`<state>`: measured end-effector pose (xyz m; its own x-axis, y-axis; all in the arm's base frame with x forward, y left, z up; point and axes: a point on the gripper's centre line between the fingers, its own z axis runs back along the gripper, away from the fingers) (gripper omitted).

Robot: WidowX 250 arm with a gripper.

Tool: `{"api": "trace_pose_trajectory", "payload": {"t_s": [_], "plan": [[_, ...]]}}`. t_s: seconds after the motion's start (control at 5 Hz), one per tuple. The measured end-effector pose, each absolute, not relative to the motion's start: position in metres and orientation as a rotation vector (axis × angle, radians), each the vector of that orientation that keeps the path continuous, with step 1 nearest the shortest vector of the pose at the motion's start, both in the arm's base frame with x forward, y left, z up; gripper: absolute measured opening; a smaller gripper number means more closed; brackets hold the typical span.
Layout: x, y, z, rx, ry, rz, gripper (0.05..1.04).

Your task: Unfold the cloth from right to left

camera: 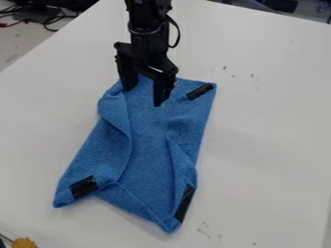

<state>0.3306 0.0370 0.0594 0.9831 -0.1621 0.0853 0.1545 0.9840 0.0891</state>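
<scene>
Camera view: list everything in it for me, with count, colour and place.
Rumpled fabric cloth: one, blue, mid-table.
Flat tape strips: three, black, at the cloth's upper-right, lower-left and lower-right corners.
Smooth table: one, white, beneath the cloth.
Loose cables: several, black and red, upper left beyond the table.
Unidentified object: one, yellow-orange, bottom-left edge.
Robot arm: one, black, top edge.
Two-finger gripper: one, black, open over the cloth's far end.

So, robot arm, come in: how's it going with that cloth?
Gripper open over blue cloth's far end. Cloth rumpled, sides folded inward. Yellow thing at view's lower left, off the cloth, seemingly not in the way.
</scene>
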Motion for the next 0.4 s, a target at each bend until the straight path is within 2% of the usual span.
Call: {"api": "trace_pose_trajectory", "payload": {"t_s": [0.2, 0.4], "plan": [[0.326, 0.037, 0.049, 0.077, -0.061, -0.155, 1.001], [0.306, 0.036, 0.043, 0.081, -0.050, -0.113, 1.001]]}}
